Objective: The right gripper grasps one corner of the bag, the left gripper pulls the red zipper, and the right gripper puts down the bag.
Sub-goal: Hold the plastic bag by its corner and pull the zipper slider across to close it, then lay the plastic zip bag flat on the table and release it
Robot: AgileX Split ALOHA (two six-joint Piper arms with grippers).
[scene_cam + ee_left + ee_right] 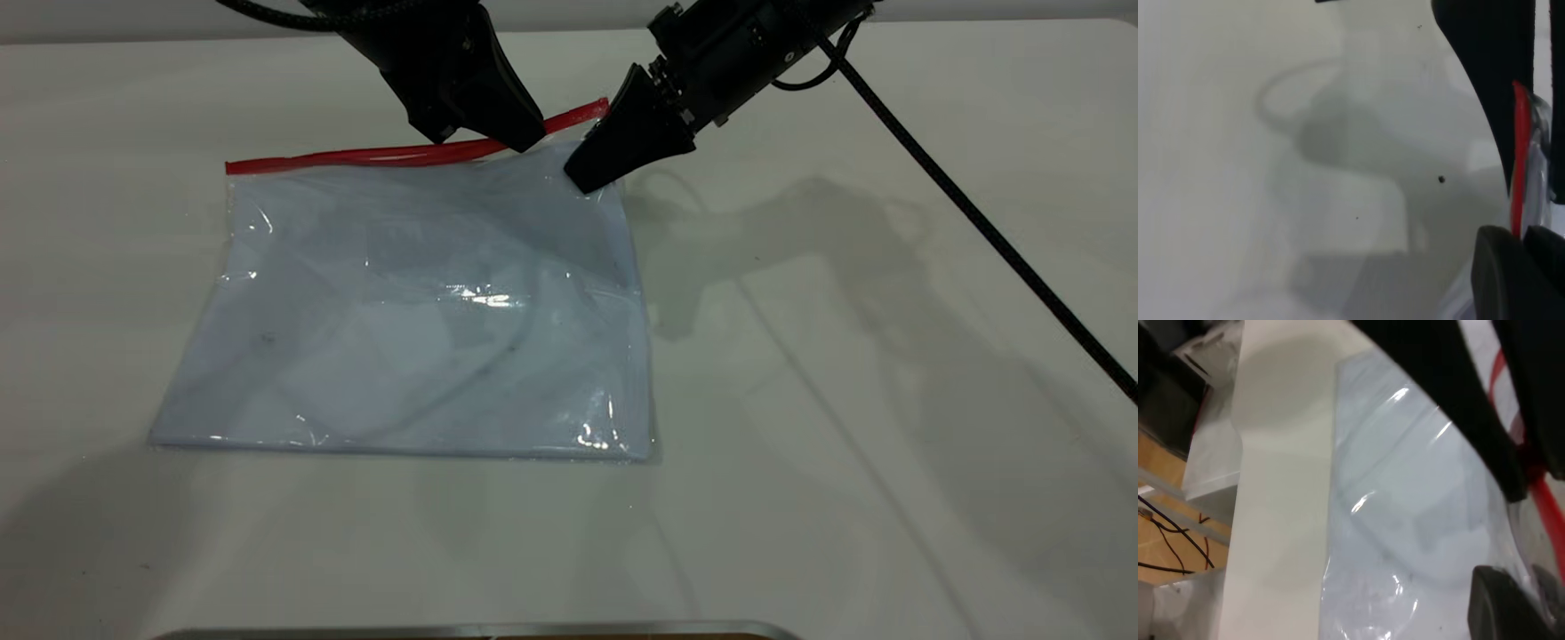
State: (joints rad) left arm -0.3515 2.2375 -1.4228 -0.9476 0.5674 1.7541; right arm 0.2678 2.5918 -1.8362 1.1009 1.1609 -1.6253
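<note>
The bag [418, 311], a clear pouch with white sheets inside, rests its near edge on the white table [845, 400], its far edge held up by my grippers. The red zipper [356, 157] runs along its far edge. My left gripper [526, 140] comes down from above onto the strip near its right end. In the left wrist view the red zipper [1519, 153] runs into the closed gap of the left gripper [1523, 233]. My right gripper [587, 180] is at the bag's far right corner. In the right wrist view the right gripper [1528, 577] is shut with the bag [1418, 507] plastic pinched between its fingers.
A black braided cable [978, 222] crosses above the table's right side. A metal rim [480, 629] shows at the near edge. Beyond the table edge [1238, 520] in the right wrist view are loose wires [1178, 540] on the floor.
</note>
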